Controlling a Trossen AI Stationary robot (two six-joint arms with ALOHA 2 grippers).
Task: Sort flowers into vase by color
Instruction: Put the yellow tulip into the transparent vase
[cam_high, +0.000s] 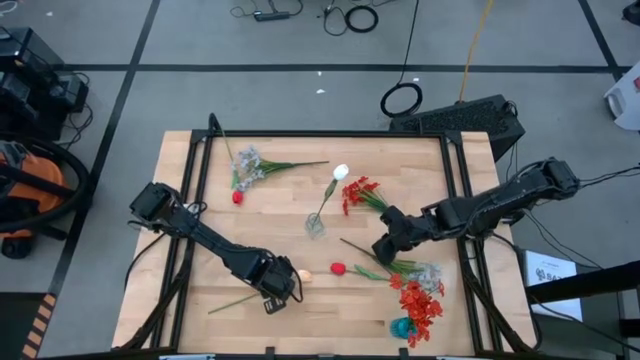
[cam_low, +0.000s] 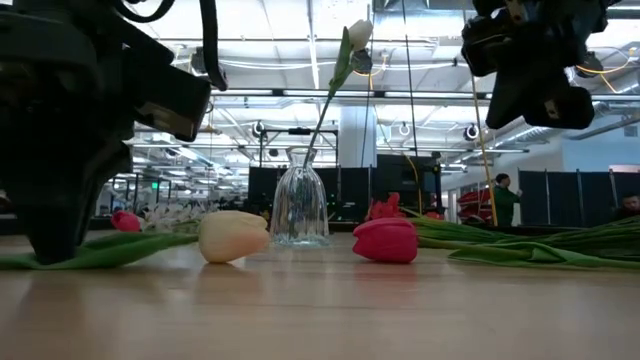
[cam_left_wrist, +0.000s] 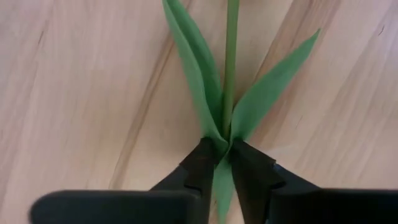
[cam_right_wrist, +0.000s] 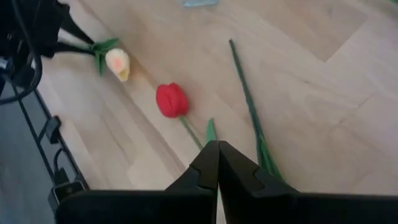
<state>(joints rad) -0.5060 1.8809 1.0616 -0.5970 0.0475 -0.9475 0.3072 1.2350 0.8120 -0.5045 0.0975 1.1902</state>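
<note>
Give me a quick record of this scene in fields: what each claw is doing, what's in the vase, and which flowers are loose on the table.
left claw: shut on the peach tulip, gripping its stem at the leaves, low at the table's front
right claw: shut, empty, above the red tulip
glass vase: mid-table, holds one white tulip
loose on table: red cluster blooms; pale spray; more red blooms

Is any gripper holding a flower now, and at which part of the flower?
The left gripper is shut on the peach tulip, gripping its stem at the base of the leaves. The right gripper is shut and holds nothing.
</note>
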